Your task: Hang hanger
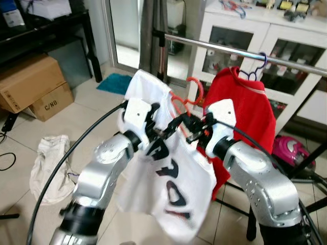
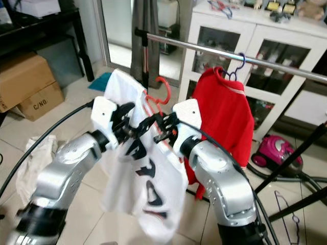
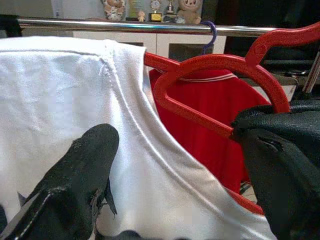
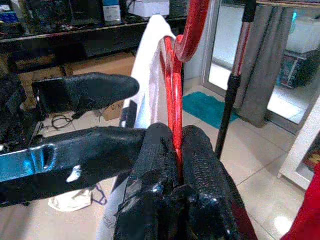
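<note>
A red hanger [image 1: 194, 93] carries a white shirt [image 1: 171, 190] with dark lettering and is held up in front of me, below the metal rail [image 1: 240, 51]. My right gripper [image 4: 176, 150] is shut on the hanger's thin red bar [image 4: 172, 90], just under the hook. My left gripper [image 1: 164, 130] is open at the shirt's collar, its fingers [image 3: 75, 185] spread in front of shirt and hanger. Further right on the rail, a red shirt [image 1: 251, 109] hangs from a purple hanger [image 1: 257, 70].
A white glass-door cabinet [image 1: 278, 46] stands behind the rail. Cardboard boxes [image 1: 33, 87] are at the left, a white cloth [image 1: 48, 166] lies on the tile floor, a teal mat [image 1: 115, 81] sits by the door, and a pink vacuum [image 1: 288, 150] is near the rack's legs.
</note>
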You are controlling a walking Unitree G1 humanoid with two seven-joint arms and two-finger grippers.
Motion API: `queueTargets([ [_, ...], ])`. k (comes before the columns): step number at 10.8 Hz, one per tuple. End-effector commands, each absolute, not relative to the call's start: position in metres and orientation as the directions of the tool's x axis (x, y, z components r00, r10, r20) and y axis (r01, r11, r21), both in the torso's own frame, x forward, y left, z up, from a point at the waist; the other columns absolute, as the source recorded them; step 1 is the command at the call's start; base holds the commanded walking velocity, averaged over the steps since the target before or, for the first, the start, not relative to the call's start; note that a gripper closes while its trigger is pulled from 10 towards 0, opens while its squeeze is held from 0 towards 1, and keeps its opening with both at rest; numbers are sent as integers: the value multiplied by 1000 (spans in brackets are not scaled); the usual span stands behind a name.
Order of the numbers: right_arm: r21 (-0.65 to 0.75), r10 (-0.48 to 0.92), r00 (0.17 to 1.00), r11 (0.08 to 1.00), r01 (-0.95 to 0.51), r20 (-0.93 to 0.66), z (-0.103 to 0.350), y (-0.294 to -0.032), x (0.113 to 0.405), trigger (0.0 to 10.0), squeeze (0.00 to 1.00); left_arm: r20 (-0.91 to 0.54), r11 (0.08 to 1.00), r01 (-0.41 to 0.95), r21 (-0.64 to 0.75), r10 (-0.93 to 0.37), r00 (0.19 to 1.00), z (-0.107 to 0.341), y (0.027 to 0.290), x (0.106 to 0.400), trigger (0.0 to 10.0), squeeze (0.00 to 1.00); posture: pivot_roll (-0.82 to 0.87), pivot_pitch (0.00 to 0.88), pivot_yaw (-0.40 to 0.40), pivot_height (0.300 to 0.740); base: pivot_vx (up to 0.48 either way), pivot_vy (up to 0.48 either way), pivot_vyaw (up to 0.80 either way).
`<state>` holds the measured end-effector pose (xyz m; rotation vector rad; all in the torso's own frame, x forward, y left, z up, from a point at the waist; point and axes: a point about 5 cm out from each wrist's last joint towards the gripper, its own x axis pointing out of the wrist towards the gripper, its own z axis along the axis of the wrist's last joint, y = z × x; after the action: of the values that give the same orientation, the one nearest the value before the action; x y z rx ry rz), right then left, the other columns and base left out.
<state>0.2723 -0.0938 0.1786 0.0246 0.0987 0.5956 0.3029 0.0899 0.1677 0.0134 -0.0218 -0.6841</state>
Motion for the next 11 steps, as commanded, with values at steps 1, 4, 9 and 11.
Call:
queueTargets([
  [1,44,609,793,793,-608,-26,189,-87,270,0,0,9,800,598,48,-599,801,168,91,309,8078,0,90,0,-26,740,0,0,0],
  [4,75,594,804,803,-591,-18,189,-90,271,0,0,14,857,509,81,-512,859,168,102,317,0,0,92,0,-26,740,0,0,0],
  [9,111,596,803,798,-592,2,190,-90,272,0,0,32,836,544,79,-547,836,167,99,318,0,0,98,0,-20,740,0,0,0],
  [11,125,596,803,796,-592,7,190,-90,271,0,0,28,852,518,73,-521,853,167,103,321,0,0,101,0,-17,740,0,0,0],
])
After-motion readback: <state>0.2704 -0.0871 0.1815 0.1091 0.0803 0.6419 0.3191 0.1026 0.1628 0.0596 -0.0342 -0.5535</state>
